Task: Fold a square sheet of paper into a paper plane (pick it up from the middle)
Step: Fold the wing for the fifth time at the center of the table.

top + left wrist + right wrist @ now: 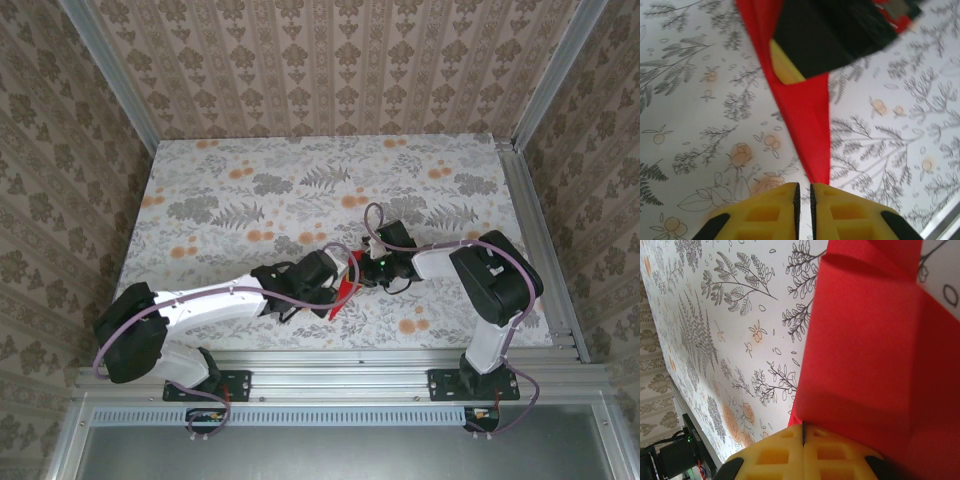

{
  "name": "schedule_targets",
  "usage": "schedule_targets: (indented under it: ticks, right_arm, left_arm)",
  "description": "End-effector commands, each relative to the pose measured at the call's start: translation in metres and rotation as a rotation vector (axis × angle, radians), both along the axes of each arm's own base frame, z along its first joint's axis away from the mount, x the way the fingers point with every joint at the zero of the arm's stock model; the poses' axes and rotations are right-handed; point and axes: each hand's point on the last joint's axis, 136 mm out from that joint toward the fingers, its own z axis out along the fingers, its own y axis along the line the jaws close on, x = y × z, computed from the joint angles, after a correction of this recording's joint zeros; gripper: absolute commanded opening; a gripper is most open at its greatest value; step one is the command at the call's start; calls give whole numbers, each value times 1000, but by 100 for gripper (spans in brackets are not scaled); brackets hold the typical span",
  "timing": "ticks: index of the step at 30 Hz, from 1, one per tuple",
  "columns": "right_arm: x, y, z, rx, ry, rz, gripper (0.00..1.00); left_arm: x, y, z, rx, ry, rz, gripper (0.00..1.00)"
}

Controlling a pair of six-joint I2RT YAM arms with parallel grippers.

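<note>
fingers (pixel 771 202) of the left gripper (pixel 805 187) sit almost closed at the bottom of the frame, near the narrow tip of the folded red paper (pixel 802 112). right gripper (pixel 803 429) pads press together on its wider edge. from above, the paper spans both grippers, just below centre, over the floral table (pixel 250 180).

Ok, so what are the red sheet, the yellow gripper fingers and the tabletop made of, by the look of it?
Red sheet: thin matte paper; it holds sharp creases and flat folded flaps.
Yellow fingers: likely moulded plastic, matte, with a grid of recesses.
Tabletop: a smooth covering printed with grey ferns and orange fruit; vinyl or cloth, cannot tell.
</note>
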Motion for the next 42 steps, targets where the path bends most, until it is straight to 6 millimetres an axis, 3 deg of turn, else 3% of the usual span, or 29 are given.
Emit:
schedule_targets:
  ticks: [1, 6, 12, 16, 21, 32, 42]
  right_arm:
    - [-26, -26, -40, -130, 113, -22, 5]
    - [-27, -26, -39, -130, 112, -23, 4]
    - [-27, -26, -43, -128, 120, -28, 4]
    - [-26, -26, -43, -128, 120, -31, 3]
    - [-28, -27, -46, -132, 127, -29, 3]
    - [-31, -31, -51, -147, 136, -37, 2]
    - [-34, -39, -59, -181, 152, -55, 2]
  left_arm:
    - [-3, -6, -10, -89, 112, 38, 12]
    - [-8, -13, -29, -165, 250, 89, 7]
    - [-10, -27, -32, -352, 394, 155, 6]
    - [-15, -26, -48, -346, 441, 173, 3]
    - [-17, -29, -47, -357, 446, 165, 3]
    - [-32, -18, -76, -293, 498, 177, 2]
    - [-50, -14, -79, -244, 502, 159, 2]
